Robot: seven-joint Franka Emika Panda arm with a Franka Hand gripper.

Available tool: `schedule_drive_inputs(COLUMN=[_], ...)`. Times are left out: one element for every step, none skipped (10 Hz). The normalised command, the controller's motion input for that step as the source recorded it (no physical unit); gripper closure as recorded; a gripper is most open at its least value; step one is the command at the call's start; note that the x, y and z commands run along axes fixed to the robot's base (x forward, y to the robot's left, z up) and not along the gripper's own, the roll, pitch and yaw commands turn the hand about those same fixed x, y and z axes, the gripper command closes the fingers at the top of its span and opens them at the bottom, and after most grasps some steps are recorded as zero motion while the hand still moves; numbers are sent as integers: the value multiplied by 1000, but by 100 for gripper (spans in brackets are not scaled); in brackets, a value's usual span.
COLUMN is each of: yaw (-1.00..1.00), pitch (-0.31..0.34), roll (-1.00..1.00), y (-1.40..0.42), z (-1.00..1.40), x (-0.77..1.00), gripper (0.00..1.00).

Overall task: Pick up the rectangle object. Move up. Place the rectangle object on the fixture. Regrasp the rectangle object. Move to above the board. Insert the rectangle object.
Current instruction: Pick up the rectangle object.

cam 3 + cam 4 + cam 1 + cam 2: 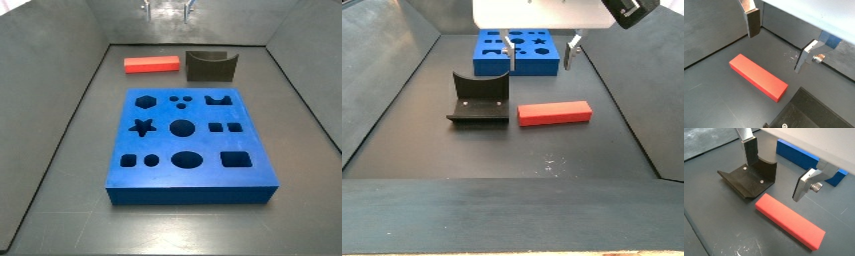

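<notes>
The red-orange rectangle object (556, 112) lies flat on the dark floor beside the fixture (478, 100), a dark holder with a U-shaped notch; both side views show it (152, 64), apart from the fixture (210, 66). The blue board (187, 135) with its shaped cutouts lies flat nearby. My gripper (540, 55) hangs open above the floor, higher than the block, with nothing between its fingers. In both wrist views the rectangle object (757, 75) (791, 220) sits below the open gripper (777, 42) (776, 170), untouched. The fixture (751, 178) and an edge of the board (807, 160) also show.
Grey walls (74, 90) enclose the dark floor on all sides. A seam line runs across the floor (711, 55) near the block. The gripper's top barely shows at the upper edge of a side view (168, 8).
</notes>
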Motion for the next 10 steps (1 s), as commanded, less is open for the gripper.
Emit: schedule_drive_inputs(yaw=[-369, -640, -697, -729, -794, -834, -871, -923, -969, -991], pitch=[0, 0, 0, 0, 0, 0, 0, 0, 0, 0], roll=[0, 0, 0, 0, -31, -20, 0, 0, 0, 0], y=[0, 0, 0, 0, 14, 0, 0, 14, 0, 0], z=[-106, -134, -149, -157, -203, -206, -231, -237, -249, -237], x=[0, 0, 0, 0, 0, 0, 0, 0, 11, 3], gripper=[0, 0, 0, 0, 0, 0, 0, 0, 0, 0])
